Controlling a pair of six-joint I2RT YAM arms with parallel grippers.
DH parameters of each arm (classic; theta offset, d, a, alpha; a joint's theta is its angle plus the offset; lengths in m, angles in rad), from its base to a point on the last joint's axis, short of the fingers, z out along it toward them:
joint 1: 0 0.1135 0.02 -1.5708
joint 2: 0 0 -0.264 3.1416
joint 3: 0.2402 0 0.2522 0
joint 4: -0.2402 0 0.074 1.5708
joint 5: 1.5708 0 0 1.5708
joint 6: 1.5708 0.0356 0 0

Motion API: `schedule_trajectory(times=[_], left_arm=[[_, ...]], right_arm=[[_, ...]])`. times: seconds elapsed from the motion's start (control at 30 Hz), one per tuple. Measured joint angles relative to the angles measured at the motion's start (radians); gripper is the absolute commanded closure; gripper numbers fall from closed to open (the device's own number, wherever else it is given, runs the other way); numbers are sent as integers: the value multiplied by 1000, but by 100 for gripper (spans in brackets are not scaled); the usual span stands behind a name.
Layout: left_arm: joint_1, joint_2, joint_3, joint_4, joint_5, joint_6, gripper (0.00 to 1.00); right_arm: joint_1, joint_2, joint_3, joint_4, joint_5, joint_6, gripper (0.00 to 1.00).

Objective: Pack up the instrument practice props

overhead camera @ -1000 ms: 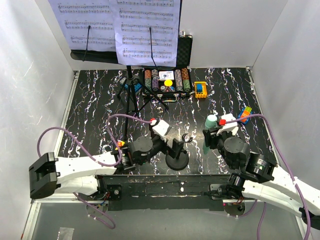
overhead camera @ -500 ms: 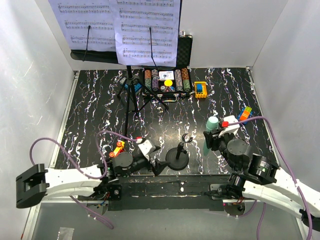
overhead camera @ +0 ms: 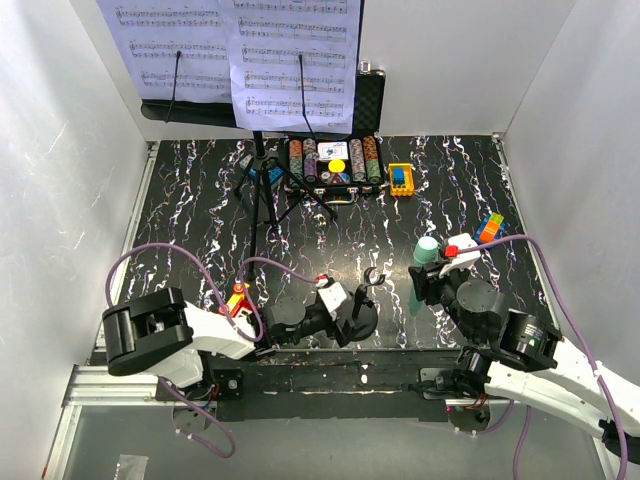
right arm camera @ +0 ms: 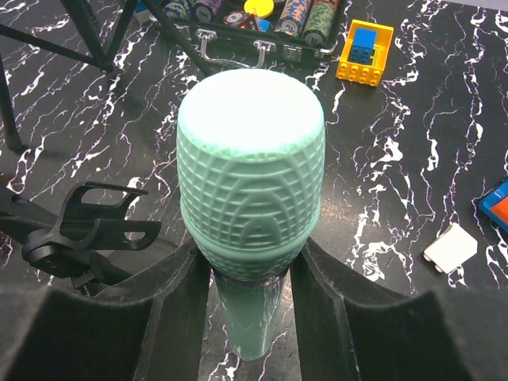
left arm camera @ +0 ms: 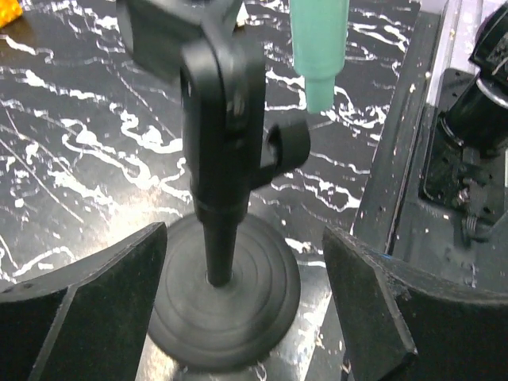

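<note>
While the right pincer (right arm camera: 250, 274) presses its two black foam-faced fingers (right arm camera: 119, 333) against the mint-green microphone (right arm camera: 250, 167), gripping it just beneath the ribbed, domed head, the smooth handle hangs upright over the counter (overhead camera: 190, 230); just to its left stands the small black round-based mic stand (left arm camera: 226, 302), a ringed, matt disc with a thin stem and an open hooked clip on top; the left pincer (left arm camera: 246, 254) lies low around that stand with its jaws spread wide on either side of the base, a clear gap showing on one side, so it clamps nothing.

Beneath both, the counter is glossy black veined with white like marble; plain white walls (overhead camera: 60, 150) close it in at the left, right and back; at the far edge the tall black tripod music stand (overhead camera: 262, 200) plants its thin metal legs on the counter and lifts its desk against the back wall, white sheet-music pages (overhead camera: 295, 60) resting on it; just right of the tripod an open black foam-lined case (overhead camera: 335, 165) holds rows of coloured poker chips set on edge; beside the case sits a small yellow square block (overhead camera: 401, 178) with a blue brick on it.
</note>
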Motion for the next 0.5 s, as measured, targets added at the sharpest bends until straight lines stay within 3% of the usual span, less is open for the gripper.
schedule_trajectory(times=[0.17, 0.5], left_arm=[[1, 60, 35, 81, -9, 17, 31], [12, 141, 44, 140, -12, 24, 60]], right_arm=[[0, -4, 0, -6, -3, 2, 99], [0, -4, 0, -24, -6, 4, 99]])
